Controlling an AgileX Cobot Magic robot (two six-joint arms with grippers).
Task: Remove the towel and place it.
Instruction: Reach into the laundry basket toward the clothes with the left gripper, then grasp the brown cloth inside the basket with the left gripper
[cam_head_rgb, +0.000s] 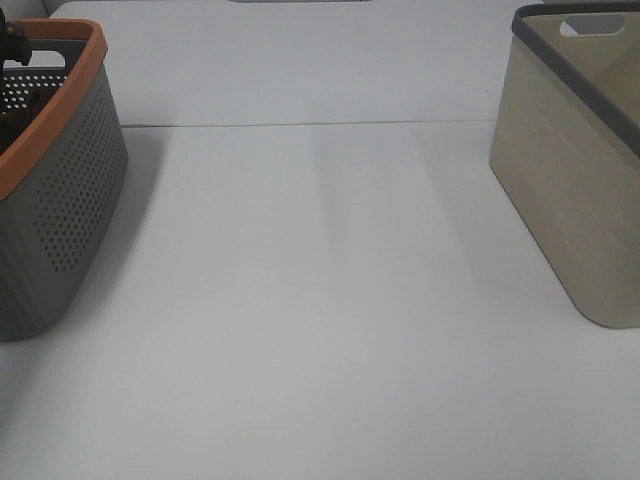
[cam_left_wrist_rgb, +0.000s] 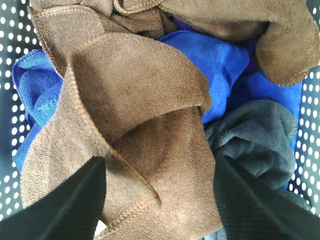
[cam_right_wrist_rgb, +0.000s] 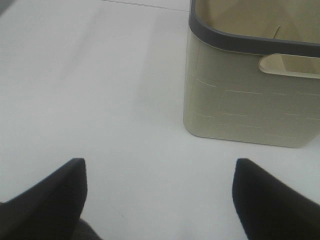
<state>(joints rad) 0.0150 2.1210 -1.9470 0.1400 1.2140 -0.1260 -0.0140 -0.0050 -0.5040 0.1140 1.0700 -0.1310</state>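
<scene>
In the left wrist view a brown towel (cam_left_wrist_rgb: 135, 125) lies crumpled on top of blue (cam_left_wrist_rgb: 220, 65) and dark grey (cam_left_wrist_rgb: 255, 135) cloths inside the perforated grey basket (cam_left_wrist_rgb: 12, 40). My left gripper (cam_left_wrist_rgb: 160, 200) is open, its two dark fingers (cam_left_wrist_rgb: 70, 205) straddling the brown towel close above it. In the exterior high view the grey basket with orange rim (cam_head_rgb: 60, 190) stands at the far left; the left arm shows only as a dark bit inside it. My right gripper (cam_right_wrist_rgb: 160, 200) is open and empty above the table, near the beige basket (cam_right_wrist_rgb: 250, 100).
The beige basket with a dark grey rim (cam_head_rgb: 575, 190) stands at the right edge of the white table (cam_head_rgb: 320, 300). A seam runs across the table (cam_head_rgb: 300, 124) behind the baskets. A second brown cloth (cam_left_wrist_rgb: 240, 25) lies further back in the grey basket.
</scene>
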